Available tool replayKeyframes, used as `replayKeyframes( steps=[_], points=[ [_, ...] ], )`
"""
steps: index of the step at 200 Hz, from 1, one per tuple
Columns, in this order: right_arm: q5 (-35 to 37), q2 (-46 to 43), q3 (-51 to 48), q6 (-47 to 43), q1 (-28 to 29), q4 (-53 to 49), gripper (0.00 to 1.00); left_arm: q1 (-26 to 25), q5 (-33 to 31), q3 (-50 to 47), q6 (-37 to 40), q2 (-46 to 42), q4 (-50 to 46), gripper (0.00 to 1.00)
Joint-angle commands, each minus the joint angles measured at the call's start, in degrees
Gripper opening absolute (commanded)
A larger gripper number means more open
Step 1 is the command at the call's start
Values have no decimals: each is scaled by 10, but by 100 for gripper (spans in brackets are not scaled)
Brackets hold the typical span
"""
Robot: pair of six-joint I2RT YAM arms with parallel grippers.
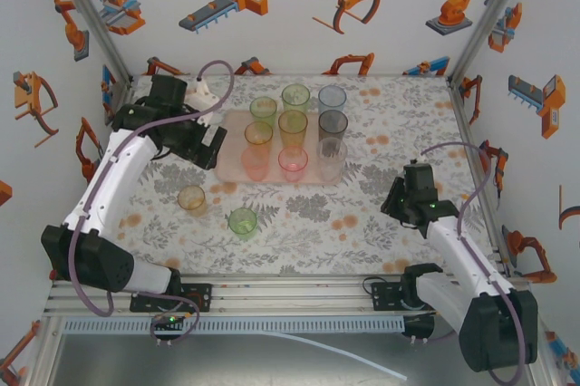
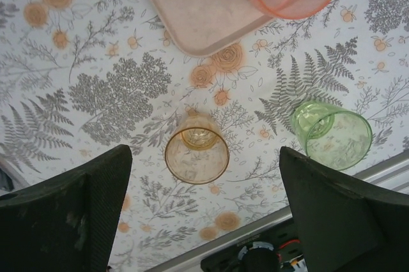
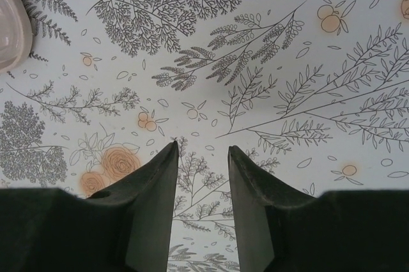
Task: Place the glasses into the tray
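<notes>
left gripper wide open, empty: centre over amber glass, descend straight, clear of tray; right gripper part-open, empty.

A surface printed with grey ferns and orange blossoms is spreading between the walls. White walls (dotted with orange cartoon robot machines) are enclosing it at the back and on both sides. Aluminium posts are slanting up from the rear corners. A slotted metal rail is running along the near edge, and a thin white tube is lying below it.
</notes>
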Motion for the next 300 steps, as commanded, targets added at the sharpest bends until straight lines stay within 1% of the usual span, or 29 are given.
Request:
replayKeyframes(
  steps=[1, 28, 69, 88, 105, 115, 119, 124, 128, 131, 146, 163, 189, 200, 222, 246, 267, 281, 300],
  points=[
    [23, -8, 47, -23, -5, -26, 40, 34, 41, -21, -41, -30, 20, 89],
    [36, -4, 76, -42, -5, -43, 43, 66, 64, -55, -61, -56, 36, 89],
    [55, -1, 107, -66, -5, -58, 52, 79, 60, -92, -63, -86, 54, 91],
    [69, -10, 122, -63, -5, -61, 55, 83, 73, -102, -67, -97, 62, 93],
    [98, -36, 139, -42, -5, -63, 58, 86, 64, -117, -78, -108, 77, 97],
    [100, -56, 141, -29, -5, -42, 64, 88, 58, -124, -84, -112, 84, 100],
    [102, -59, 141, -26, -5, -34, 77, 90, 57, -126, -86, -113, 86, 99],
    [104, -63, 143, -23, -5, -25, 91, 93, 55, -127, -88, -113, 87, 98],
    [105, -64, 146, -24, -5, -23, 97, 93, 54, -128, -90, -113, 88, 98],
    [107, -63, 150, -26, -4, -23, 99, 94, 52, -128, -91, -114, 88, 98],
    [100, -47, 182, -43, -5, -49, 99, 99, 46, -130, -96, -117, 89, 97],
    [106, -26, 211, -39, -5, -87, 99, 101, 43, -136, -96, -128, 89, 97],
    [106, -29, 198, -27, -5, -85, 99, 103, 27, -150, -99, -142, 99, 97],
    [82, -31, 184, -23, -5, -67, 99, 104, 20, -164, -105, -147, 115, 97],
    [10, -27, 162, -15, -5, -40, 99, 105, 15, -192, -97, -148, 130, 97],
    [-16, -46, 134, -9, -5, -30, 99, 106, 12, -212, -69, -145, 131, 97],
    [-52, -68, 113, 3, -5, -24, 99, 111, 1, -204, -45, -132, 105, 97],
    [-84, -75, 108, -2, -5, -23, 99, 128, 28, -203, -42, -127, 94, 97],
    [-101, -77, 108, -5, -4, -23, 99, 146, 67, -208, -46, -133, 87, 97]
  ],
)
